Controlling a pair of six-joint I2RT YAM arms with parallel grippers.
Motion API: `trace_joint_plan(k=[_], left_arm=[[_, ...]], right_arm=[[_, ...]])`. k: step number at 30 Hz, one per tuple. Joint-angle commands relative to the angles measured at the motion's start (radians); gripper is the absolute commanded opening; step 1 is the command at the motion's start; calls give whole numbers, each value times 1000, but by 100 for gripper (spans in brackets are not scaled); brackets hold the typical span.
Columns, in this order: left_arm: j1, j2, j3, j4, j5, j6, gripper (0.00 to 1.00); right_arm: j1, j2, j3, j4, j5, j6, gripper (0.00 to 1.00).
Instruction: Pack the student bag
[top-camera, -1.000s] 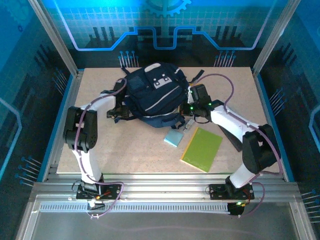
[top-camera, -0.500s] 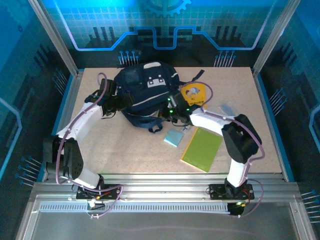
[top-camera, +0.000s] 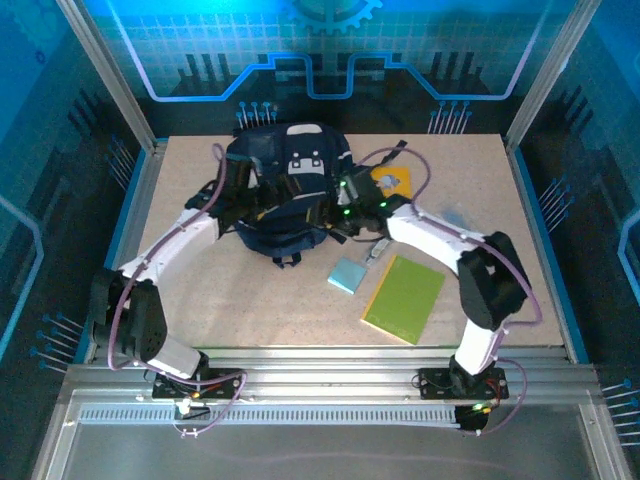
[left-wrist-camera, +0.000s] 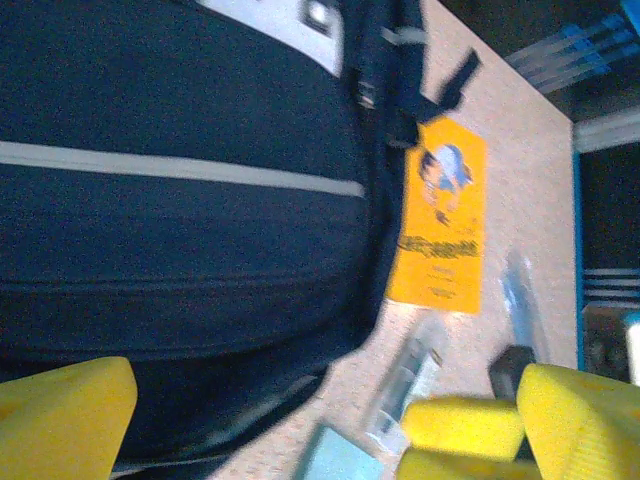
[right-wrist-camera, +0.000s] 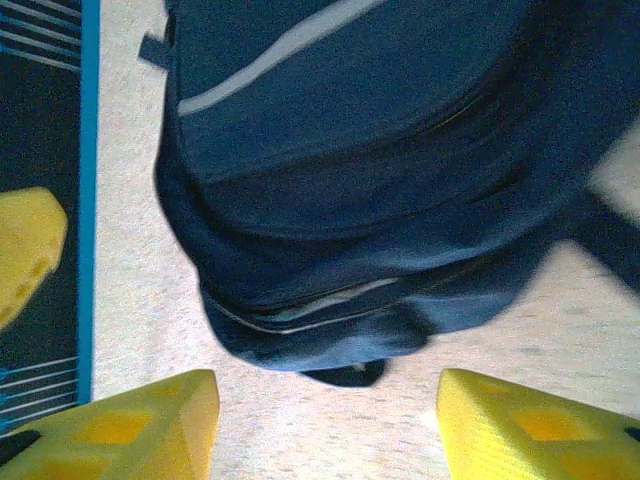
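Observation:
The student bag (top-camera: 290, 185), dark navy with pale patches, lies at the back middle of the table. My left gripper (top-camera: 243, 190) is at its left side, and my right gripper (top-camera: 338, 207) is at its right side. In the left wrist view the bag (left-wrist-camera: 180, 180) spreads ahead of the open left gripper (left-wrist-camera: 320, 440), whose yellow fingers (left-wrist-camera: 60, 410) hold nothing. In the right wrist view the right gripper (right-wrist-camera: 325, 430) stands open over bare table, just short of the bag's (right-wrist-camera: 350, 170) lower edge. An orange book (top-camera: 392, 183) lies right of the bag.
A green book (top-camera: 404, 297), a small pale blue pad (top-camera: 348, 274) and a clear flat case (top-camera: 378, 250) lie in front of the bag on the right. The orange book (left-wrist-camera: 440, 230) and clear case (left-wrist-camera: 412, 385) are also in the left wrist view. Metal posts frame the table.
The bag has shifted slightly left, and the orange book has come into view. Both grippers have opened, the right one only in the last half second. Both arms now stretch in toward the bag.

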Motion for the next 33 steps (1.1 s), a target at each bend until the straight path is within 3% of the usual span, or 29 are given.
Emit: trace_joint_plan(k=[1,7,13,23,33], left_arm=[[-96,51,41,109,-10,-61,99],[-247,217,120,256,-115,-142,99],[-360,479,369,201,-172,-143,97],[-391,806,734,1,-295,-108,82],[-361,971,901,-152,-312,-92,77]], right_arm=[[-121,-78,29,-237,79,-232,63],[-374,-14,87,-362,55,-434,65],[-492,141,149,-340,105,-522,66],[-544,338,254,-262,12,-536,63],[-532,399,265,-206,-100,-519,58]])
